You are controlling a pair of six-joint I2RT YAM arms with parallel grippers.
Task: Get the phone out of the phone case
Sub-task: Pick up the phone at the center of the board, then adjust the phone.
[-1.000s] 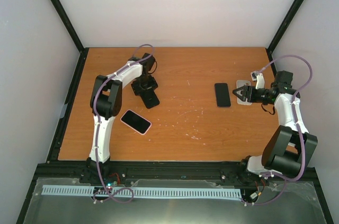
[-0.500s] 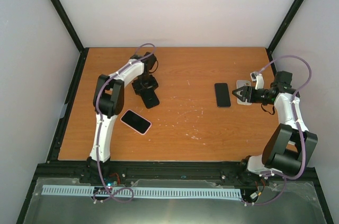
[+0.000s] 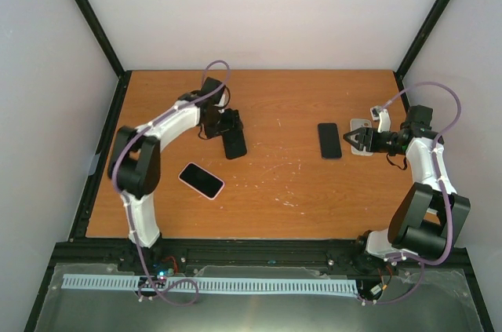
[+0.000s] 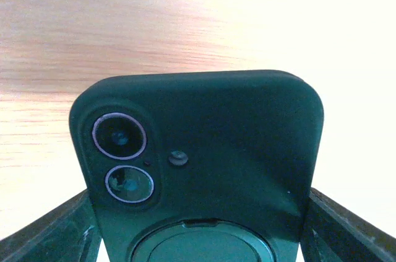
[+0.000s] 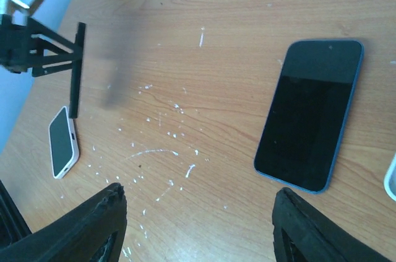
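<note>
A dark green phone case [image 4: 204,150] fills the left wrist view, back side toward the camera, with two ringed camera lenses showing through its cutout, so the phone sits inside it. My left gripper [image 4: 198,240] is shut on the case's long edges, one finger [image 4: 52,234] on each side. From above, the case [image 3: 234,144] hangs at the table's centre-left under the left gripper [image 3: 227,131]. The right wrist view shows the case [image 5: 77,70] edge-on, raised off the wood. My right gripper [image 3: 350,140] stands open and holds nothing, at the right side of the table.
A blue-edged phone [image 3: 330,140], screen up, lies just left of the right gripper [image 5: 204,228] and also appears in its wrist view [image 5: 309,113]. A white-edged phone [image 3: 201,180] lies near the left arm. A small white object [image 3: 361,125] sits by the right gripper.
The left arm has swung to the right and carried the dark case a little rightward with it. The right arm has not moved.
</note>
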